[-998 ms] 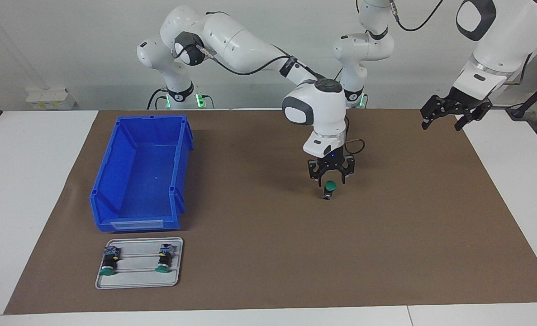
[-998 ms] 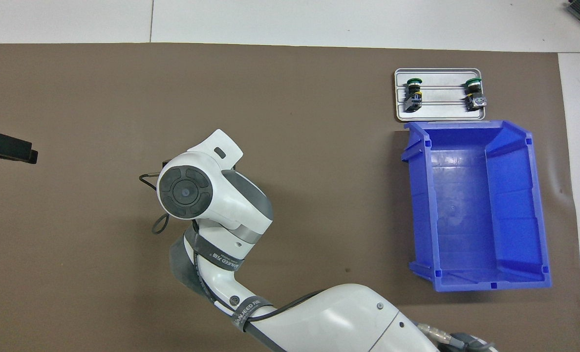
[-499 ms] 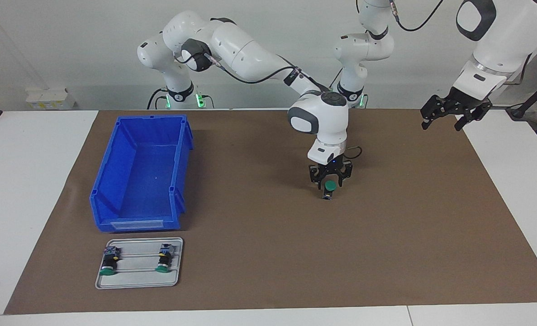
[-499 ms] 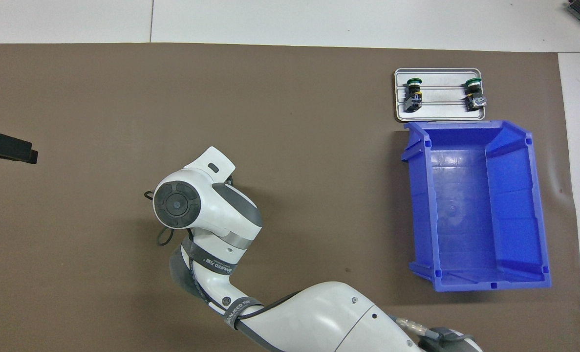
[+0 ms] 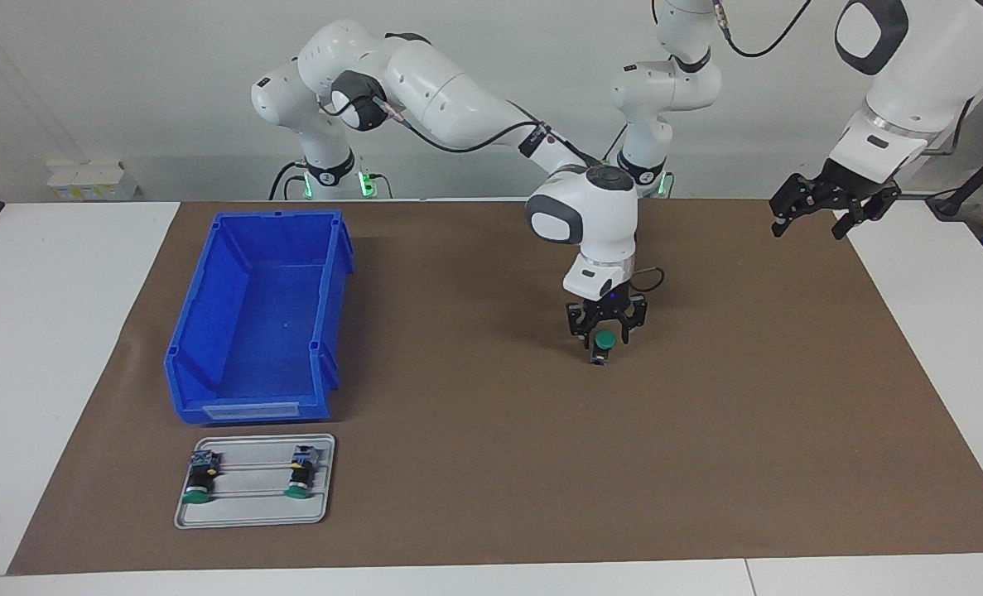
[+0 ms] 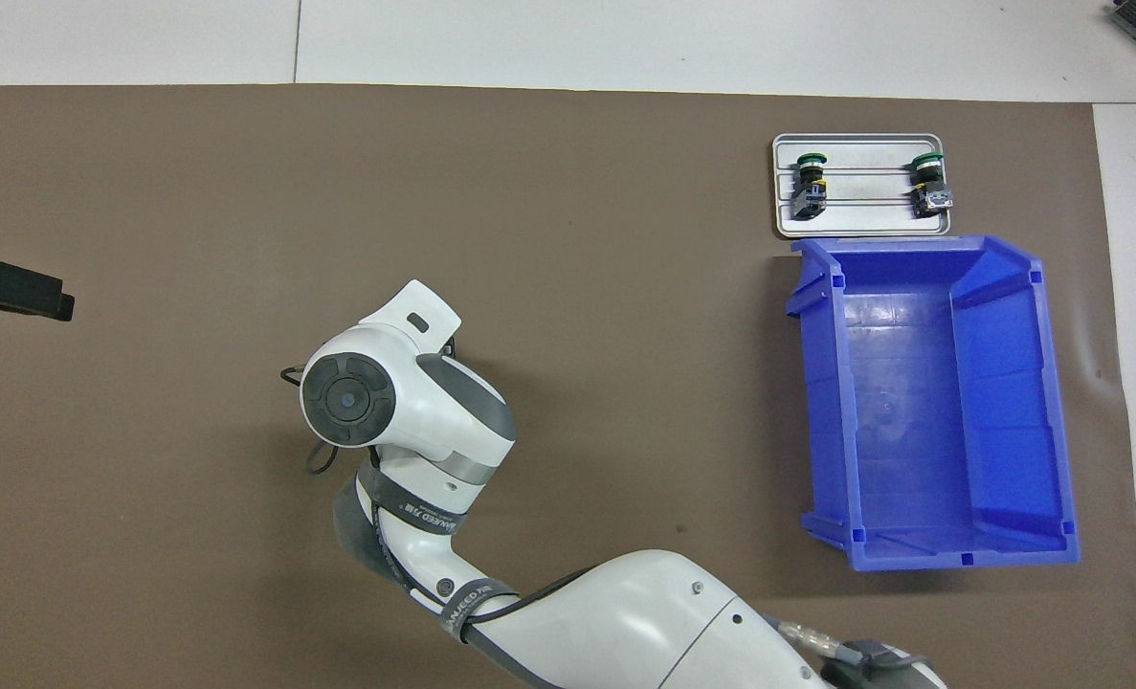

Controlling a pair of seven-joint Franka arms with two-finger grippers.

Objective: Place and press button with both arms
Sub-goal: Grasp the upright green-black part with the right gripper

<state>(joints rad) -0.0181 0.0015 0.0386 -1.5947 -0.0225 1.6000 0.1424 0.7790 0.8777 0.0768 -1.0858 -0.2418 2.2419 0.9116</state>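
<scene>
The button [image 5: 603,342] stands upright on the brown mat near the middle of the table, green cap up. My right gripper [image 5: 605,334] has come down over it, and its open fingers stand on either side of the green cap. In the overhead view the right arm's wrist [image 6: 376,402] hides both the gripper and the button. My left gripper [image 5: 829,213] waits open in the air over the left arm's end of the mat. Only part of it shows at the edge of the overhead view [image 6: 14,289].
An empty blue bin [image 5: 209,314] [image 6: 821,402] stands toward the right arm's end of the mat. Beside it, farther from the robots, a grey tray [image 5: 251,509] [image 6: 864,218] holds two more green-capped buttons lying on their sides.
My right gripper has come down from just above the button until its fingers stand around the green cap. It has barely moved in the last half second. The left arm has stayed still.
</scene>
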